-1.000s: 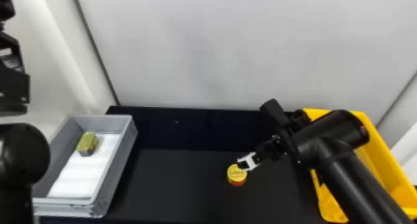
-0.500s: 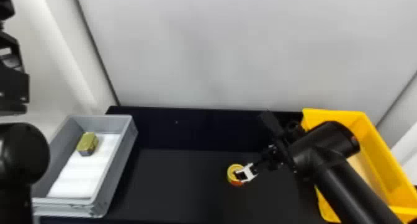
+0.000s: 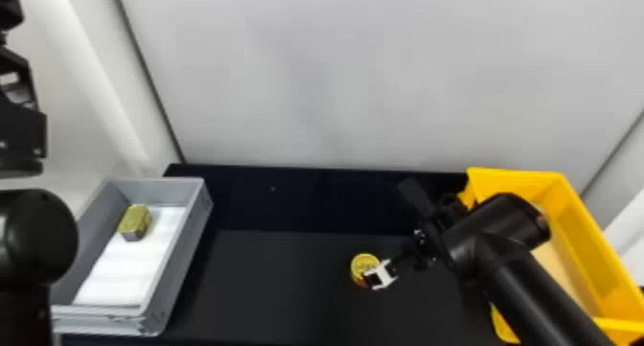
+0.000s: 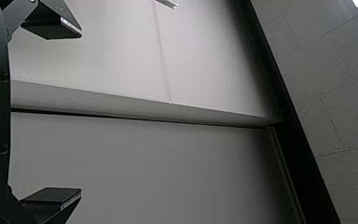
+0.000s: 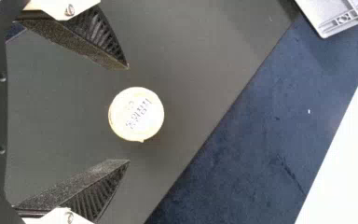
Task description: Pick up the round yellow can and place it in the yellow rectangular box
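And here comes the right gripper (image 3: 374, 277), shifted since the earlier frames from the can's right side round to its near right edge, the arm swinging nearer with it, while the round yellow can (image 3: 360, 263) keeps its place! The claw is spread wide: in the right wrist view, one fingertip stands on either side of the can, with a gap on both sides, and it's pinching nothing. The can sits lid up on the black table (image 3: 273, 282), apart from everything else on it.

Now look right of the can: there's the yellow rectangular box (image 3: 587, 220), well apart, and the right arm (image 3: 532, 292) cuts between the two, covering part of the box's can-side wall and near corner. That's what stands in the way!

Well left of the can, a grey bin (image 3: 155, 191) with a white lining (image 3: 124, 273) and a small boxy gold tin (image 3: 136, 218) towards its far end. Beyond the can rises a pale wall panel (image 3: 359, 81). Farthest left of it, the left arm (image 3: 38, 235) waits at the edge, its own fingers (image 4: 53, 195) spread.
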